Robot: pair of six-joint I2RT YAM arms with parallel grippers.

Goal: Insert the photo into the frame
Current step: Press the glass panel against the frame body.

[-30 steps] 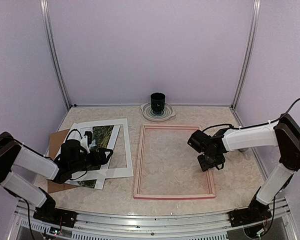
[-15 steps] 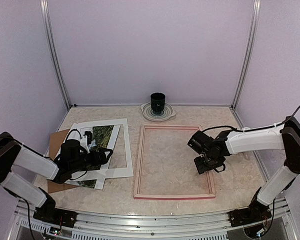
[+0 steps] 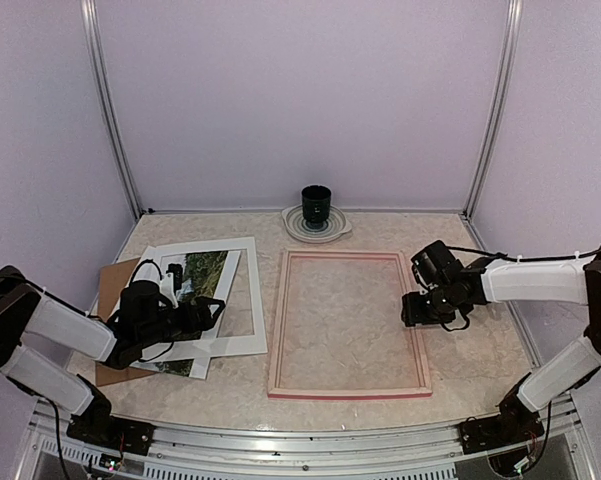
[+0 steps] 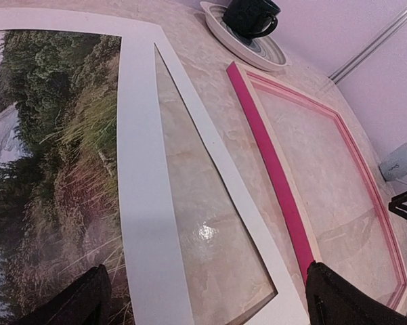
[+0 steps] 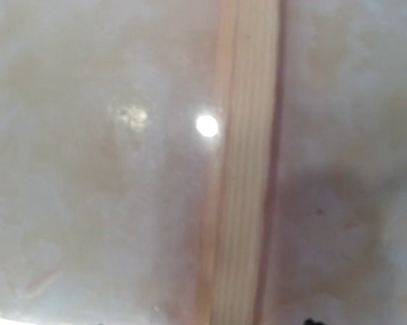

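The frame [image 3: 277, 320] lies flat at the centre of the tabletop [image 3: 475, 355], pale back face up. Its pink outer edge [image 4: 271, 169] shows in the left wrist view, and bare tabletop shows through its opening. The photo [image 3: 202, 272] lies left of the frame, well apart from it and askew beneath a white mat board [image 3: 242, 300]. The two overlap, and part of the mat board's cut-out shows bare tabletop [image 4: 196, 223]. A brown backing board [image 3: 113, 282] projects from under this stack on the left side. A strip of bare tabletop separates the mat board's right edge from the frame's left rim. The left end effector [image 3: 205, 315] sits low over the near part of the photo and mat board. It is fully released, its fingers [image 4: 88, 301] spread wide with nothing gripped between them. The right end effector [image 3: 425, 305] is positioned over the frame's right rim at about mid-length, with its arm reaching in from the right. The right wrist view shows a blurred close view of the wooden rim [image 5: 247, 169], and this end effector is partly open. A dark cup [image 3: 316, 200] stands on a plate [image 3: 292, 228] at the far edge, beyond the frame's far rim and apart from it.
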